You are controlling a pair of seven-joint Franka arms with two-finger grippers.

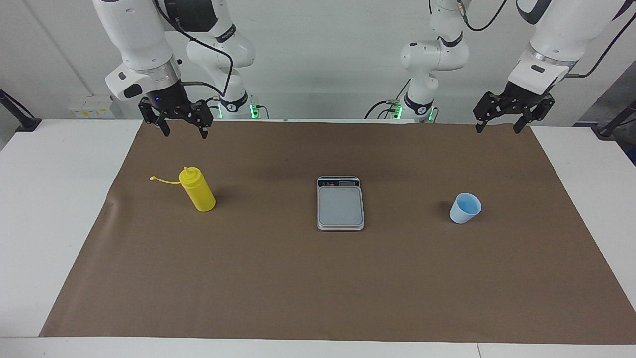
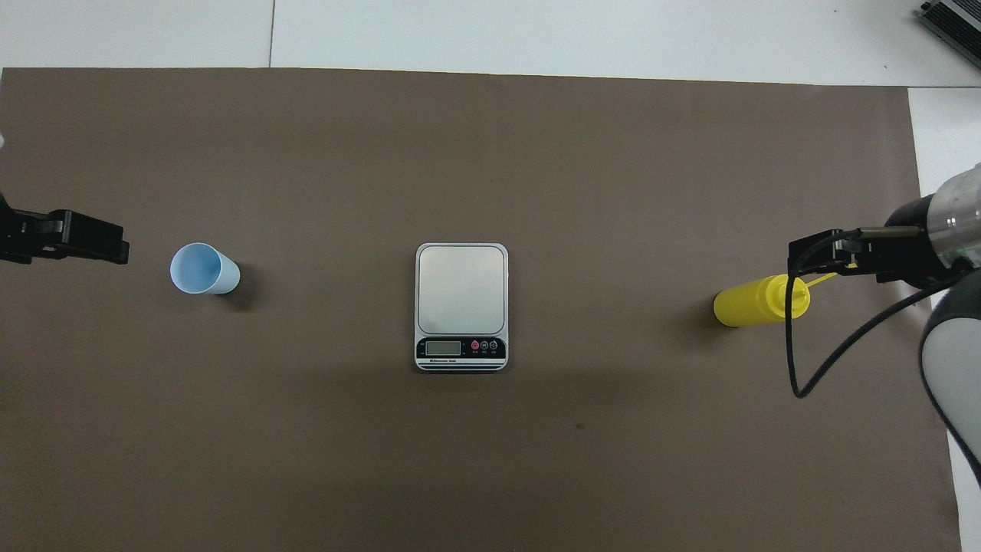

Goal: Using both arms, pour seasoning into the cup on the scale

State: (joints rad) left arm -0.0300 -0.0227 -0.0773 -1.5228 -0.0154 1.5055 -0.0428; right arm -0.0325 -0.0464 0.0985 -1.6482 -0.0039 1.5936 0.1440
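Right now the bottle stands upright on the brown mat, toward the right arm's end of the table. Its thin cap strap sticks out to the side, away from the scale. The scale lies flat in the middle, with nothing on it. The cup stands upright toward the left arm's end, well apart from the scale.

The right gripper hangs up high over the mat's edge by the robots, with the bottle lower down and out from it. It is the closest arm to the bottle. Its jaws are wide and hold nothing. The left gripper hangs the same way, closest to the cup, also wide and holding nothing.

I think the cup must go on the scale first.

From above, the right gripper seems to cover the bottle's tip. The facing view shows it is high up and not touching.
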